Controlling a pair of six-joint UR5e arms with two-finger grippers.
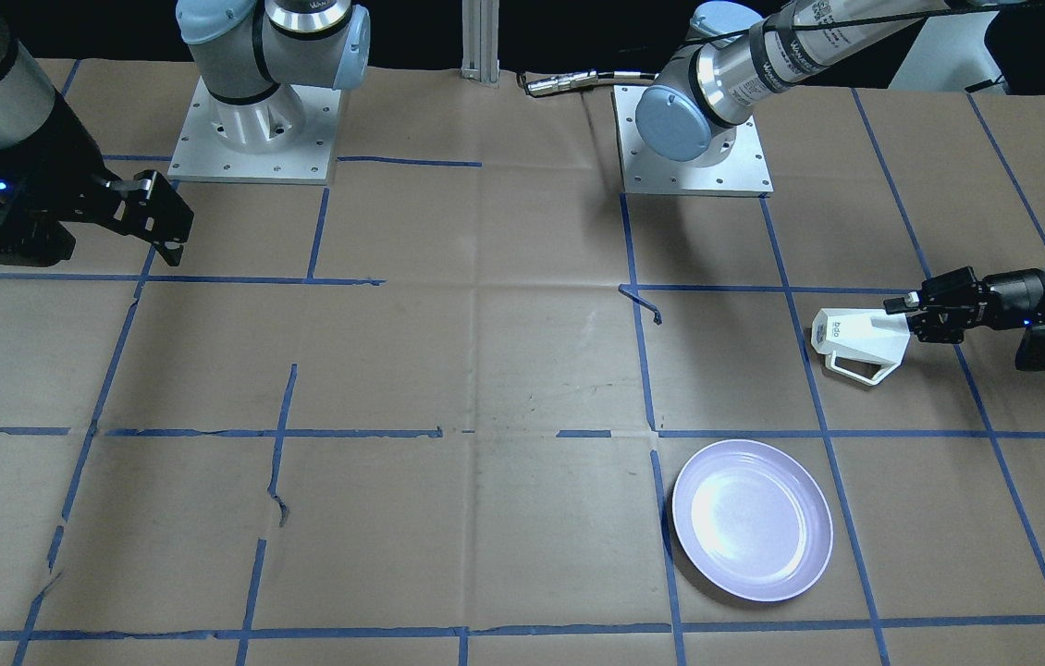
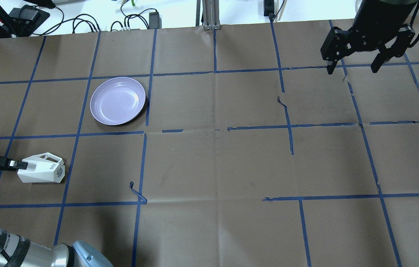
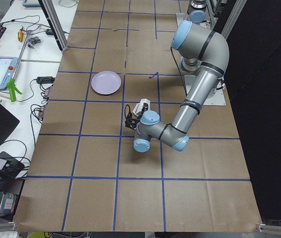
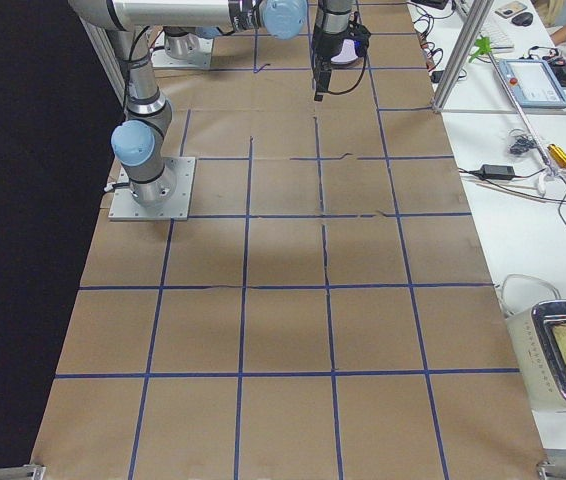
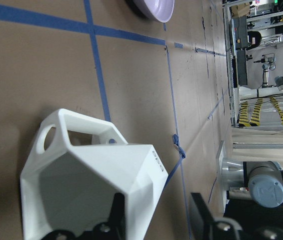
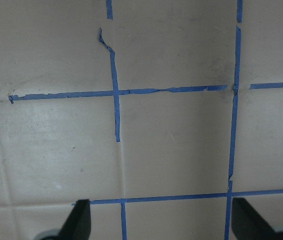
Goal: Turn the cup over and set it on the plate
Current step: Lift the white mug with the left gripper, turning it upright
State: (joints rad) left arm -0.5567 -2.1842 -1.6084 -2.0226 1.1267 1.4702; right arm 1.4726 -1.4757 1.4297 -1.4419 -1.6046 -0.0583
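Note:
The white faceted cup [image 1: 858, 340] lies on its side on the brown paper, base away from my left gripper [image 1: 900, 310], handle level. It also shows in the overhead view [image 2: 42, 172] and the left wrist view [image 5: 91, 185]. The left gripper [image 5: 157, 215] reaches in level at the cup's rim, and its jaws straddle the cup's wall. I cannot tell whether they press on it. The lavender plate [image 1: 752, 520] sits apart from the cup, bare [image 2: 118, 101]. My right gripper [image 2: 352, 68] hangs open and empty far across the table.
A torn curl of blue tape [image 2: 137, 193] sticks up between the cup and the table's middle. The two arm bases [image 1: 254, 120] [image 1: 694, 139] stand at the robot's edge. Cables and gear [image 2: 83, 22] lie beyond the far edge.

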